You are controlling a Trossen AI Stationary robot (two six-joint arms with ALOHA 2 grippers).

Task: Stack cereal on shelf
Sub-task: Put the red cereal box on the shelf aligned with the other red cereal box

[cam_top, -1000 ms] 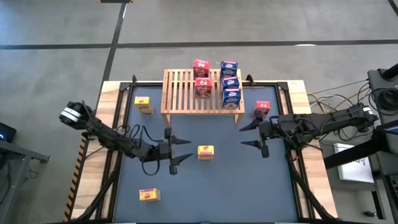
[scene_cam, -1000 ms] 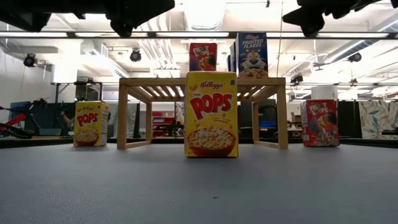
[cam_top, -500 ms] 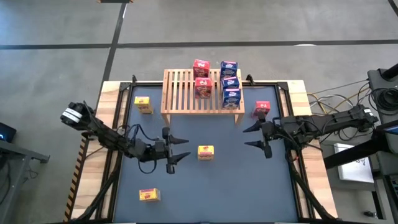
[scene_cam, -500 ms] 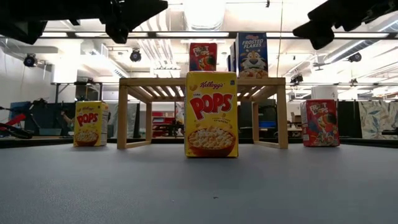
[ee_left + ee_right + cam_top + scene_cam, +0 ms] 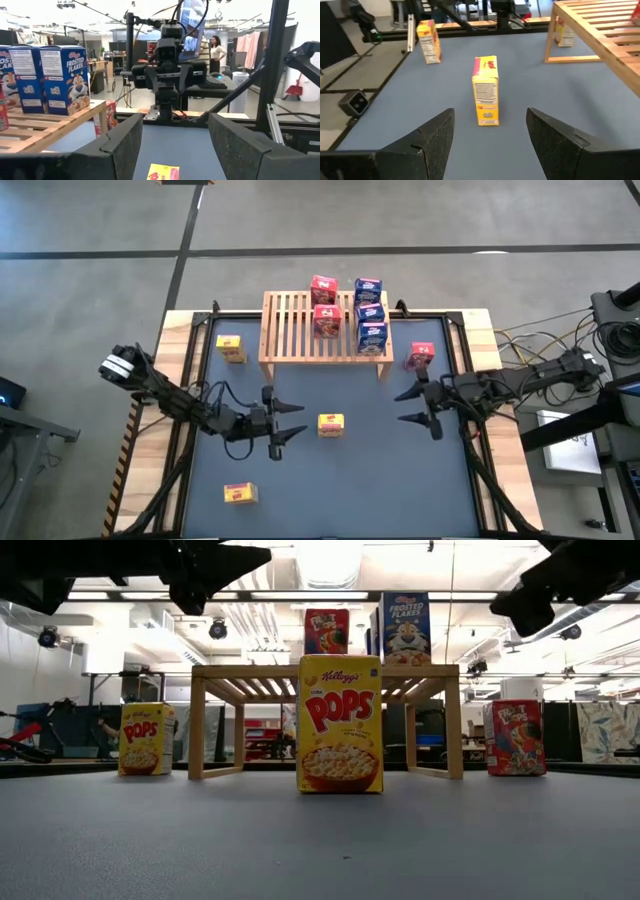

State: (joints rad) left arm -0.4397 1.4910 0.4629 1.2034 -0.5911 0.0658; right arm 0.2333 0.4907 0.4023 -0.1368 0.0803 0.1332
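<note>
The shelf (image 5: 325, 325) stands at the table's far middle; on its slats stand two red boxes (image 5: 324, 304) and three blue boxes (image 5: 370, 313). A third red box (image 5: 421, 356) stands on the table by the shelf's right leg. Three yellow boxes stand on the table: far left (image 5: 230, 348), middle (image 5: 331, 424) and near left (image 5: 240, 494). My left gripper (image 5: 303, 418) is open and empty, above the table left of the middle yellow box (image 5: 486, 90). My right gripper (image 5: 399, 407) is open and empty, right of that box.
Raised black metal rails (image 5: 190, 380) border the blue-grey table top. Bare mat lies between the middle yellow box and the near edge. In the low view the shelf (image 5: 325, 670) stands behind the middle yellow box (image 5: 340, 723). A person stands in the room beyond the table (image 5: 218, 47).
My right gripper has moved a little toward the table's near edge and right edge, still open. The boxes have not moved.
</note>
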